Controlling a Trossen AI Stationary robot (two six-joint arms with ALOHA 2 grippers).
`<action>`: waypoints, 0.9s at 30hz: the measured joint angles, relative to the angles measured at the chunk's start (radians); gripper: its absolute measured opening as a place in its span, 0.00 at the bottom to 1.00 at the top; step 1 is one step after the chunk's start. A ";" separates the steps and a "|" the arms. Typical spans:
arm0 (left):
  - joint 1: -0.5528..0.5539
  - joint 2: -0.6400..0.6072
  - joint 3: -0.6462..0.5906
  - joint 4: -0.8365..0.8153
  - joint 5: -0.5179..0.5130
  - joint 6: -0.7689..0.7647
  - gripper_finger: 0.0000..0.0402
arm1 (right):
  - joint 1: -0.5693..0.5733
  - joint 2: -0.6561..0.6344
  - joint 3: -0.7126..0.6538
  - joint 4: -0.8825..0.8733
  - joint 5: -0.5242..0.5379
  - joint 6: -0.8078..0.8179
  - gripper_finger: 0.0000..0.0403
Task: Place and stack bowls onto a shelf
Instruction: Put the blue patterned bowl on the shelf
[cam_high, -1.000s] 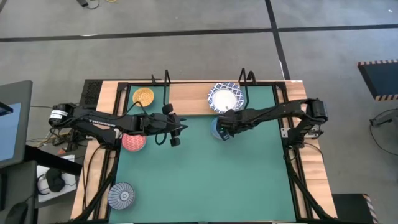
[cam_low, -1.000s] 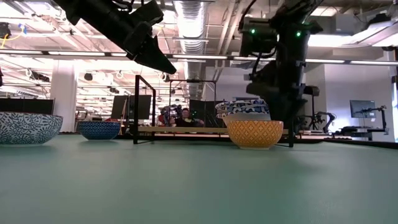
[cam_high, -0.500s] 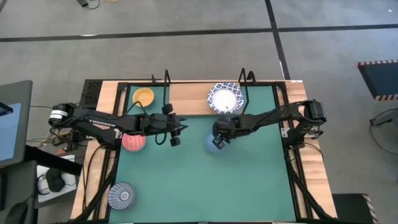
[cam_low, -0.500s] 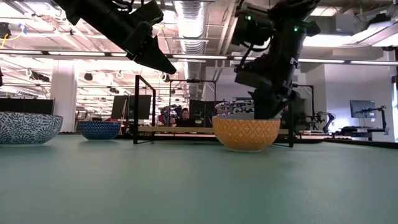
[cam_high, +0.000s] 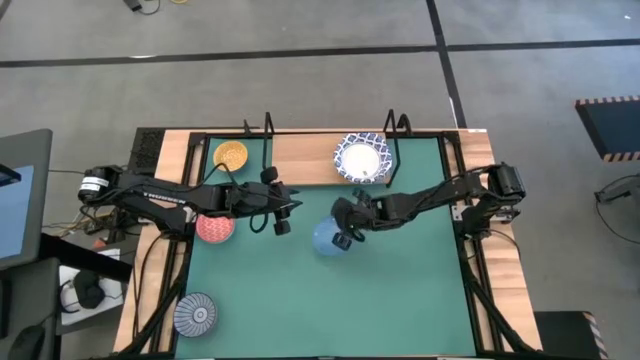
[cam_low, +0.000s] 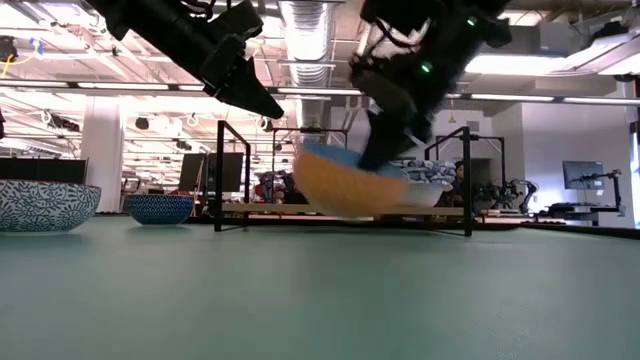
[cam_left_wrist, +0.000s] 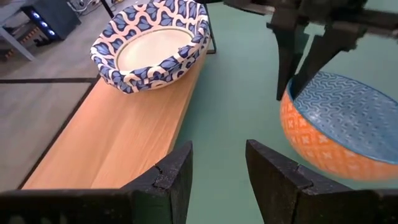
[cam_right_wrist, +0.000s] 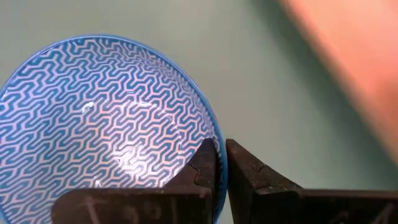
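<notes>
My right gripper (cam_high: 345, 228) is shut on a bowl (cam_high: 326, 239) that is blue-patterned inside (cam_right_wrist: 99, 124) and orange outside (cam_left_wrist: 323, 149). The bowl is off the green mat and tilted in the low view (cam_low: 350, 182). My left gripper (cam_high: 281, 211) is open and empty above the mat, left of that bowl; its fingers show in its wrist view (cam_left_wrist: 217, 171). A stack of white bowls with blue lattice rims (cam_high: 360, 158) rests on the light-wood shelf, and an orange-yellow bowl (cam_high: 231, 154) sits on the mat left of the shelf (cam_high: 295, 158). My right gripper pinches the bowl's rim (cam_right_wrist: 216, 146), one finger inside the bowl and one outside. The fingers come from above, slanting from the table's right. The bowl hangs clear of the mat, tilted.
A red bowl (cam_high: 214, 227) sits on the mat under my left arm. A grey-blue ribbed bowl (cam_high: 195, 315) sits at the near left corner. The shelf's black wire frame (cam_low: 220, 175) stands along the far edge. The green mat (cam_high: 400, 300) spreads to the near right.
My right gripper has carried the bowl away from the shelf, toward the table's near and left edges. The bowl first slid along the mat, then rose clear of it and tipped.
</notes>
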 joint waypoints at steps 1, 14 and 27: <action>0.000 0.000 0.000 0.002 -0.012 0.000 0.34 | -0.007 0.000 0.018 0.008 0.004 -0.023 0.09; 0.000 -0.001 0.000 -0.002 -0.043 -0.011 0.34 | -0.024 0.021 0.111 0.062 0.185 -0.233 0.09; -0.001 -0.002 0.000 0.114 0.029 0.041 0.39 | 0.017 0.057 0.120 0.138 0.543 -0.454 0.09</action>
